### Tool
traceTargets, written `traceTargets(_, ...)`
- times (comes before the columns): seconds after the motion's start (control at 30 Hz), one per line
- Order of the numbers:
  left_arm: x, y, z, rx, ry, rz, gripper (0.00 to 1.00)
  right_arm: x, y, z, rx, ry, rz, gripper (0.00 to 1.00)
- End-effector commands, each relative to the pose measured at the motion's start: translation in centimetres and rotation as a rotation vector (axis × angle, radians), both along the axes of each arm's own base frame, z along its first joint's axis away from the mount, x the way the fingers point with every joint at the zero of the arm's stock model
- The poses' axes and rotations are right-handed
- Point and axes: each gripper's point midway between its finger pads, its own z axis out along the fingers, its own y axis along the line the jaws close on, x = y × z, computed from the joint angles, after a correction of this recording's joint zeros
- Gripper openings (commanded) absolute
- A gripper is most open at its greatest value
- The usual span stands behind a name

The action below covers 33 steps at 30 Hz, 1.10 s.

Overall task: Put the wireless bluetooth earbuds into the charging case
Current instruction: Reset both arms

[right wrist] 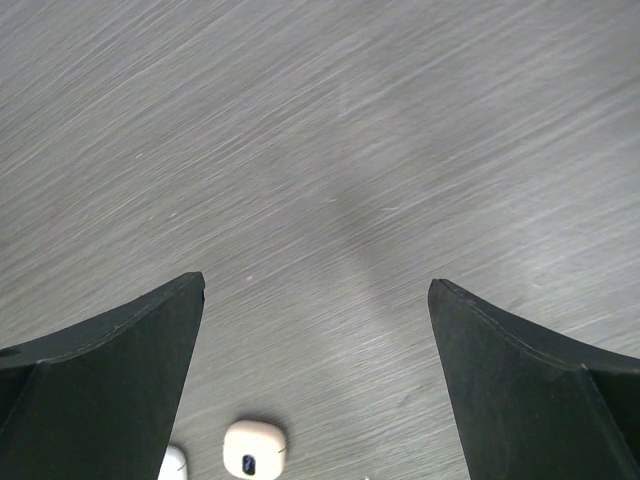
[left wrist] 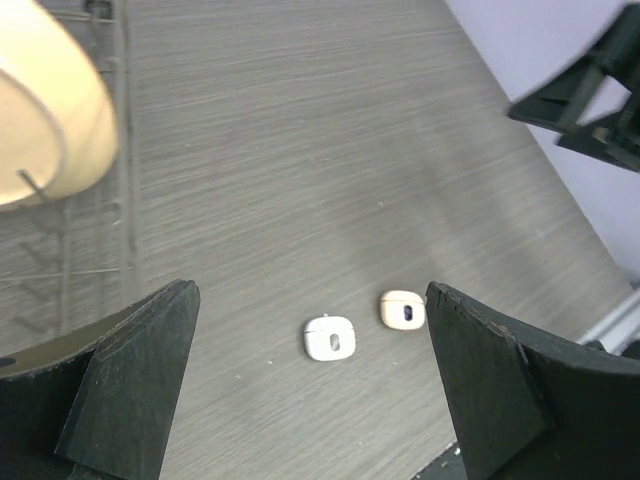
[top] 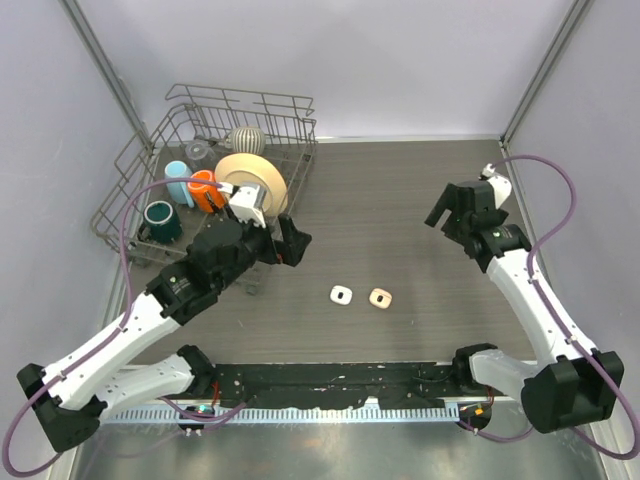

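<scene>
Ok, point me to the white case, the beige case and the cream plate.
white case point(top: 341, 294), top view, its middle.
beige case point(top: 380, 297), top view, its middle.
cream plate point(top: 255, 172), top view, its upper face.

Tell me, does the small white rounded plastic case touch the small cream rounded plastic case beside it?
Apart. The left wrist view shows bare table between the white case and the cream case.

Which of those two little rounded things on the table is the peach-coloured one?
The peach case lies on the pair's right in the overhead view; the white case sits just left of it.
</scene>
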Motion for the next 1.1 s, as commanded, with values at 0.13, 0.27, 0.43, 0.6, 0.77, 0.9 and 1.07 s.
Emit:
traceTargets(0.13,1.2,0.8,0.2,-0.080,0.049,0.023,1.00,-0.4,-4.1,0.9,-0.010,-0.043,-0.061,1.00)
traceTargets(0.27,1.9,1.6,0.3,-0.088,0.053,0.093,1.00,-0.5,-4.4,0.9,-0.026,-0.077,-0.062,1.00)
traceTargets(0.43,2.6,2.8,0.5,-0.091,0.055,0.180,1.00,-1.6,-6.8,0.6,-0.115,-0.140,-0.156,1.00)
traceTargets(0.6,2.5,3.9,0.8,-0.099,0.051,0.232,1.00,-2.7,-8.9,0.7,-0.222,-0.186,-0.213,1.00)
traceTargets(0.77,2.3,4.5,0.9,-0.104,0.029,0.243,1.00,-1.9,-7.7,1.3,-0.155,-0.241,-0.179,1.00)
traceTargets(0.9,2.1,4.8,1.2,-0.119,-0.001,0.238,1.00,-0.8,-6.8,1.9,-0.126,-0.241,-0.139,1.00)
traceTargets(1.07,1.9,5.0,1.4,-0.132,-0.037,0.227,1.00,-0.9,-7.1,1.7,-0.143,-0.256,-0.153,1.00)
